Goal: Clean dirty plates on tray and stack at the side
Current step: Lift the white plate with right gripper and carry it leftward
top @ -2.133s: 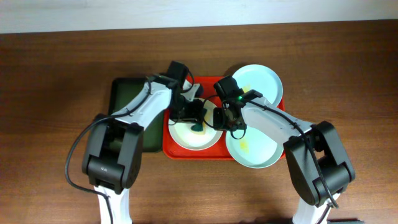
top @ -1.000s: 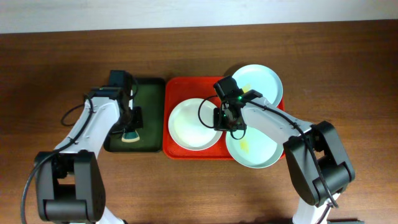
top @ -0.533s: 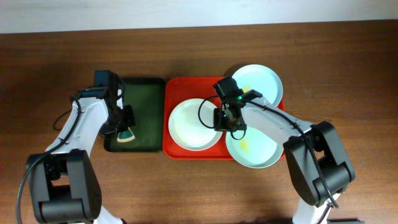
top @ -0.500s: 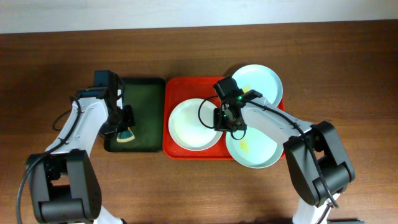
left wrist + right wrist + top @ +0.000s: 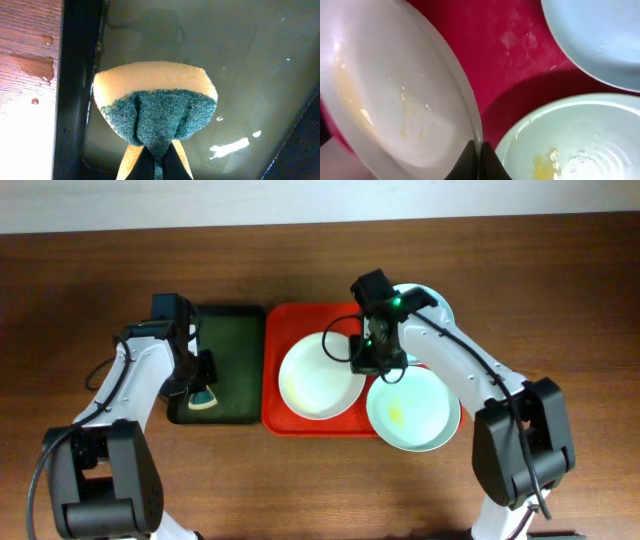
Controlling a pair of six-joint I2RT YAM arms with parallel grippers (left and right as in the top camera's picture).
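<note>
The white plate [image 5: 321,377] is tilted up above the red tray [image 5: 276,385]; my right gripper [image 5: 365,358] is shut on its right rim [image 5: 476,131]. It carries faint yellow smears [image 5: 405,107]. A pale blue-green plate [image 5: 412,408] with a yellow smear lies at the tray's front right, also in the right wrist view [image 5: 580,135]. The second pale plate [image 5: 432,300] sits behind my right arm, also in the right wrist view [image 5: 600,40]. My left gripper [image 5: 203,376] is shut on a yellow-and-green sponge [image 5: 155,107] over the dark green tray [image 5: 232,340].
The dark green tray [image 5: 240,65] holds a shallow film of water. Water drops lie on the brown wooden table [image 5: 30,70] left of it. The table's far edge meets a pale wall [image 5: 320,200].
My right gripper has lifted the white plate's right rim, tilting it and shifting it slightly right. My left arm carried the sponge from the white plate to the green tray and now holds still.
</note>
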